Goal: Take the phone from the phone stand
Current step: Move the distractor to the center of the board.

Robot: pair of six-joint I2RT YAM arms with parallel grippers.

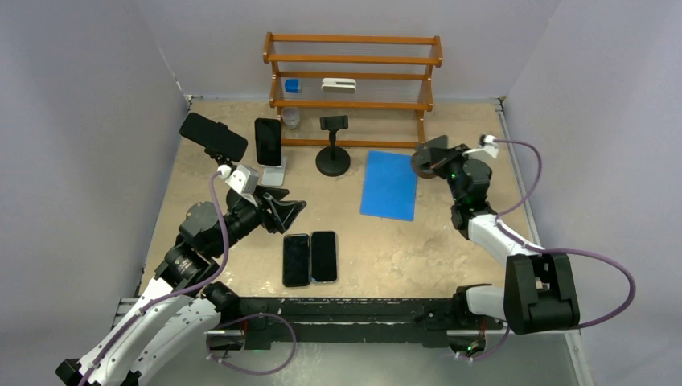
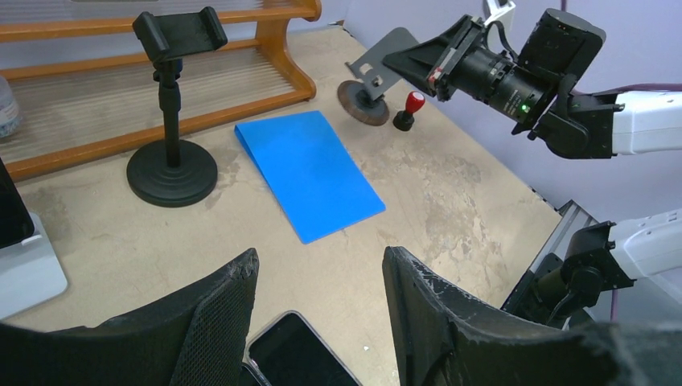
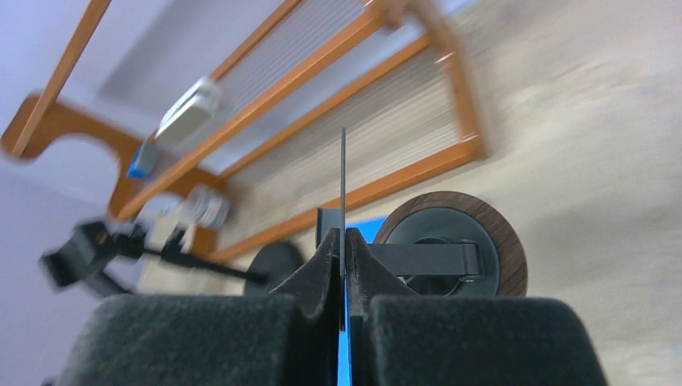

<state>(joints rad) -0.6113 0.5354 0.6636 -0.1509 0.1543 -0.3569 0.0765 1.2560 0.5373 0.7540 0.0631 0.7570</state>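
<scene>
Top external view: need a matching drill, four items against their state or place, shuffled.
Things:
1. upright phone
2. pair of phones
3. left gripper
4. right gripper

States or places:
A. shut on the thin plate of the wood-base stand
B. propped on the white stand
C. open, over the table
D. flat on the table

Pairs: 1-B, 2-D, 3-C, 4-A

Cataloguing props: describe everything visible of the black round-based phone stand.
The black phone stand has a round disc base, a slim upright pole and a horizontal clamp on top, holding nothing. It looks matte. It stands on the table just before the wooden rack, left of the blue mat and clear of it.
</scene>
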